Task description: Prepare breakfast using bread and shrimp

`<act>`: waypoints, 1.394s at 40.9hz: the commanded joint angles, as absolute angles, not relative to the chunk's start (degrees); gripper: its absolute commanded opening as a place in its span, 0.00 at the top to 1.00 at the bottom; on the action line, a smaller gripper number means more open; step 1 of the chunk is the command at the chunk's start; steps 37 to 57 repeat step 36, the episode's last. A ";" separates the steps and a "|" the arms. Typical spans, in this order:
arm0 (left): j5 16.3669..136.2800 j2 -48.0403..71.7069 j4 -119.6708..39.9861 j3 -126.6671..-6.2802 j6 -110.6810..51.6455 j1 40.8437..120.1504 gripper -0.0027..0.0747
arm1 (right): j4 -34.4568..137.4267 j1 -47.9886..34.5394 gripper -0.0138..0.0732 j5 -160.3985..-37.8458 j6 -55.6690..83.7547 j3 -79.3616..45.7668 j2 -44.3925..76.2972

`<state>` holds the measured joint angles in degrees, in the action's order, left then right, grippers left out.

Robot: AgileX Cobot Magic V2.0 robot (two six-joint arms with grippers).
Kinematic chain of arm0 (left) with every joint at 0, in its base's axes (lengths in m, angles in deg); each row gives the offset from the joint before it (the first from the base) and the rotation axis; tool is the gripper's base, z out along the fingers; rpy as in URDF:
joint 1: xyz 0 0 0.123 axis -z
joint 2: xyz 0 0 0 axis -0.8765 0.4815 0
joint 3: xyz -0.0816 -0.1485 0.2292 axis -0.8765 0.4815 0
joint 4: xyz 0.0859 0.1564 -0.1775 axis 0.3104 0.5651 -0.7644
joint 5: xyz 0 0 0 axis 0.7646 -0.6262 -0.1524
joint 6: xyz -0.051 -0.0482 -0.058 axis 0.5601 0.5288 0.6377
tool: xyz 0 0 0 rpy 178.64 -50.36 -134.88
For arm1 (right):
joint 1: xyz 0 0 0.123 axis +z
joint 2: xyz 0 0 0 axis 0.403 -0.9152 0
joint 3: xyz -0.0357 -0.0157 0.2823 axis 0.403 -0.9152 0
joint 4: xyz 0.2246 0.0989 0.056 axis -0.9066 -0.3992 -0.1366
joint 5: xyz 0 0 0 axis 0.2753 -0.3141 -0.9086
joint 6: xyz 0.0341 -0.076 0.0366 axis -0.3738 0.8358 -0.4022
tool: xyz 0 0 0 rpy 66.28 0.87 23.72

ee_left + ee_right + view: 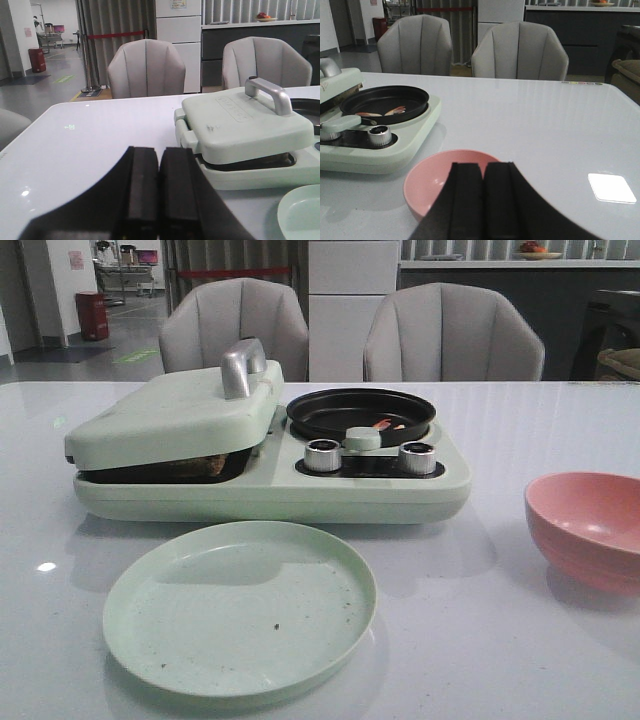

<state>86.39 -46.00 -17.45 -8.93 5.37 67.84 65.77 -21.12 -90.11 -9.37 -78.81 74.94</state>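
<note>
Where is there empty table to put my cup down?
Bare white table lies between the round pale green plate and the pink bowl, and also right of the mint green breakfast maker, behind that bowl. It is crowded in the middle, where the plate sits close in front of the maker.

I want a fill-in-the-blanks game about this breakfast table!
1. The shrimp lie in the round ____ pan.
2. The press lid over the bread is ____.
3. The empty bowl is colored ____.
4. The left gripper and the right gripper are both ____.

Missing words: black; down; pink; shut
</note>
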 commanded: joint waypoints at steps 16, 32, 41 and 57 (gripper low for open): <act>91.31 -46.93 -17.95 -7.25 5.37 68.22 0.84 | 65.18 -22.68 0.80 -84.13 -9.56 -77.81 76.17; 91.31 -46.93 -17.95 -7.25 5.37 68.22 0.84 | 65.18 -22.68 0.80 -84.13 -9.56 -77.81 76.17; 91.31 -46.93 -17.95 -7.25 5.37 68.22 0.84 | 65.18 -22.68 0.80 -84.13 -9.56 -77.81 76.17; 91.31 -46.93 -17.95 -7.25 5.37 68.22 0.84 | 65.18 -22.68 0.80 -84.13 -9.56 -77.81 76.17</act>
